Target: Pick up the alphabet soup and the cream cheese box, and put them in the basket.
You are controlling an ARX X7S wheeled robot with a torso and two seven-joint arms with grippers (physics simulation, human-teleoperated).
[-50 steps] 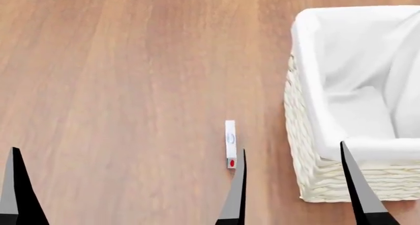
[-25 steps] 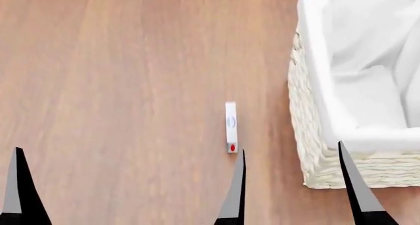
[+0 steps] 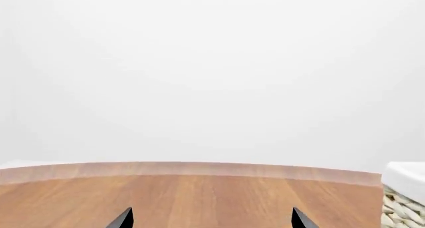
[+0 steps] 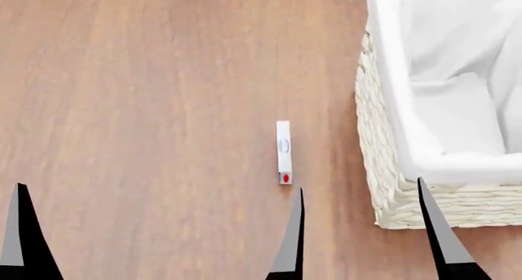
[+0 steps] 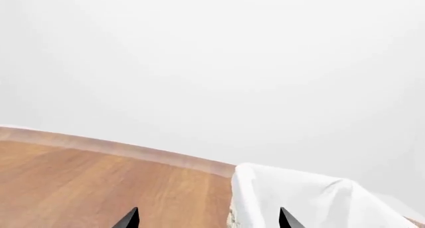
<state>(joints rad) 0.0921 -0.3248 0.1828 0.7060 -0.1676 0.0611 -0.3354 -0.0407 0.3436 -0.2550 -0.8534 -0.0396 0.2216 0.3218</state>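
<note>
Black, pointed fingertips are the nearest things in the head view. 2 of them show at the bottom edge on the right side, and they belong to the right end effector (image 4: 367,231); they stand wide apart, with nothing between them but bare wood and the near left corner of the basket. Only 1 fingertip of the left end effector (image 4: 23,231) shows in the head view, at the bottom left corner. In the left wrist view its 2 tips (image 3: 211,219) are spread apart and empty too.

Just beyond the inner fingertip (image 4: 292,237) of the right end effector lies the cream cheese box (image 4: 283,151), a thin white carton on the wooden worktop (image 4: 147,109). Its red spot is at the near end and the blue oval mark is near the middle. It does not touch the fingertip, and it lies beside the basket with a strip of bare wood between them.

Further away and to the right stands the basket (image 4: 383,170), woven in cream-white wicker, with a white cloth liner (image 4: 456,78) folded over its rim. The alphabet soup can is not visible in any view. The right wrist view shows the liner and the far edge of the worktop in front of a plain white background.
</note>
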